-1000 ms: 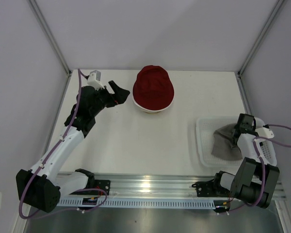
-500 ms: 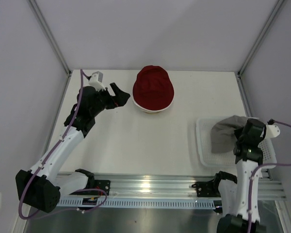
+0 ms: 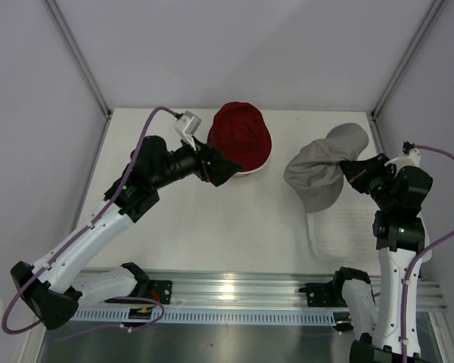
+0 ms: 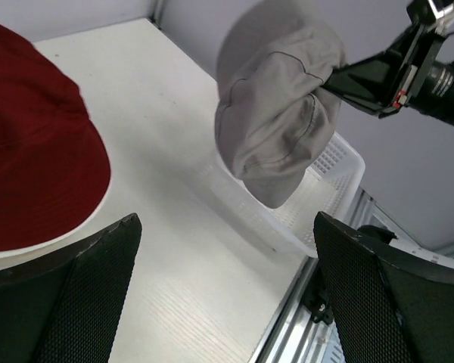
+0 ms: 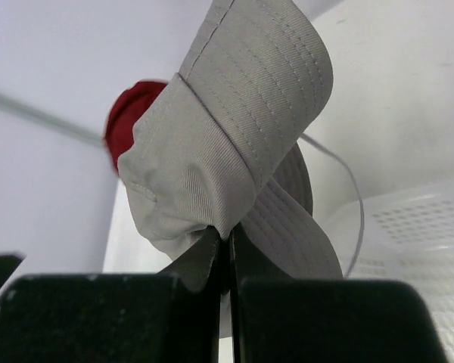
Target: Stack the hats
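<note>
The dark red hat [image 3: 240, 134] lies at the back middle of the table with a white rim showing at its front edge. My left gripper [image 3: 225, 170] is open and empty, just in front of and left of it; the red hat shows in the left wrist view [image 4: 30, 144]. My right gripper [image 3: 349, 172] is shut on the grey hat [image 3: 321, 170] and holds it in the air, left of and above the basket. The grey hat also shows in the left wrist view [image 4: 276, 106] and the right wrist view [image 5: 234, 144].
A white plastic mesh basket [image 3: 348, 234] stands at the right, near the front edge, with nothing in it; it shows in the left wrist view [image 4: 329, 185]. Walls with metal frame posts close in the table at the back and sides.
My right gripper has lifted the grey hat out of the basket and carried it up and leftward. My left arm has swung right, to the front of the red hat.
</note>
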